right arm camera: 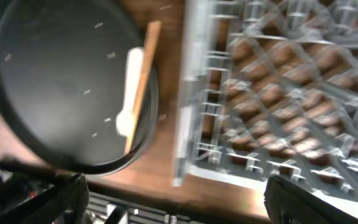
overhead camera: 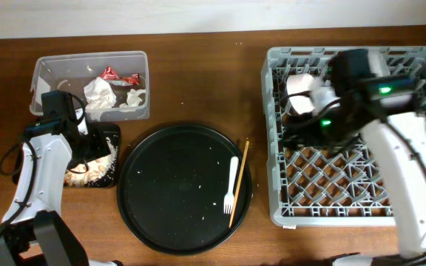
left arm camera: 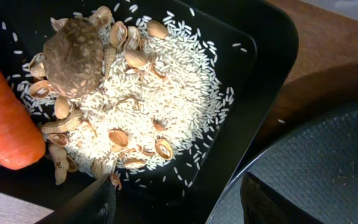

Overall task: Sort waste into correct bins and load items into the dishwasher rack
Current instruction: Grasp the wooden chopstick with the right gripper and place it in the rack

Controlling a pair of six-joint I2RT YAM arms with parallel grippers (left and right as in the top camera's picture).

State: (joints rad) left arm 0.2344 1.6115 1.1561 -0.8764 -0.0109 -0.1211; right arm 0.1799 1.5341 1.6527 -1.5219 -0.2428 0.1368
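My left gripper (left arm camera: pixel 179 208) stands open just above the shallow black tray (left arm camera: pixel 272 56), with nothing between its fingers. In that bin lie an orange carrot piece (left arm camera: pixel 5 118), white rice with beige shells (left arm camera: pixel 148 99) and a brownish lump (left arm camera: pixel 73 56). The clear tub (overhead camera: pixel 50 74) holds crumpled tissues (overhead camera: pixel 100 94) and a red wrapper (overhead camera: pixel 111 73). A white fork (overhead camera: pixel 231 185) and a wooden chopstick (overhead camera: pixel 239 181) lie on the round black tray (overhead camera: pixel 176 185). My right gripper (right arm camera: pixel 176 202) is open and empty over the grey rack (overhead camera: pixel 357 196), above its left wall (right arm camera: pixel 191 106). A white cup (overhead camera: pixel 302 87) sits in the rack.
The round black tray's edge (left arm camera: pixel 328 162) lies right beside the black bin. Fork (right arm camera: pixel 128 93) and chopstick (right arm camera: pixel 142 74) rest close to the rack's left wall. Bare wooden table (overhead camera: pixel 198 81) shows between tub and rack. The right wrist view is blurred.
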